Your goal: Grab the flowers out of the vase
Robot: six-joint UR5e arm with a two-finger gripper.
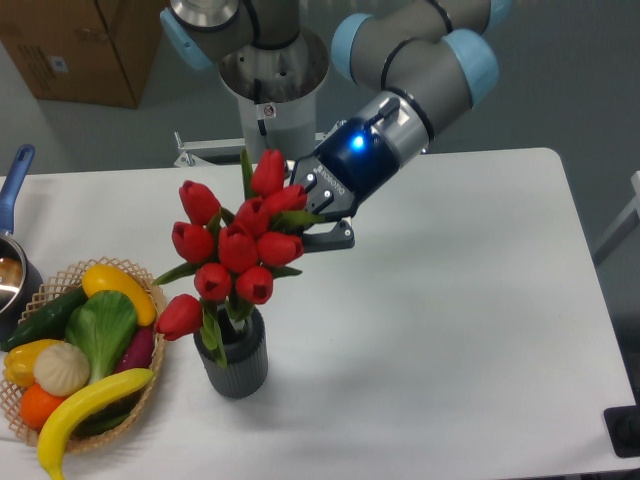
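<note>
The flowers [236, 245], a bunch of red tulip buds with green leaves, stand high over the vase [233, 360], a small dark ribbed cylinder on the white table. Only the lower stems still reach into the vase's mouth. My gripper [312, 216] comes in from the upper right and is shut on the flowers at the bunch's right side, its fingers partly hidden by the buds.
A woven basket [150, 385] with a banana, pepper, leafy vegetable and other produce sits left of the vase. A pot with a blue handle [12, 180] is at the far left edge. The robot's metal base [270, 95] stands behind the table.
</note>
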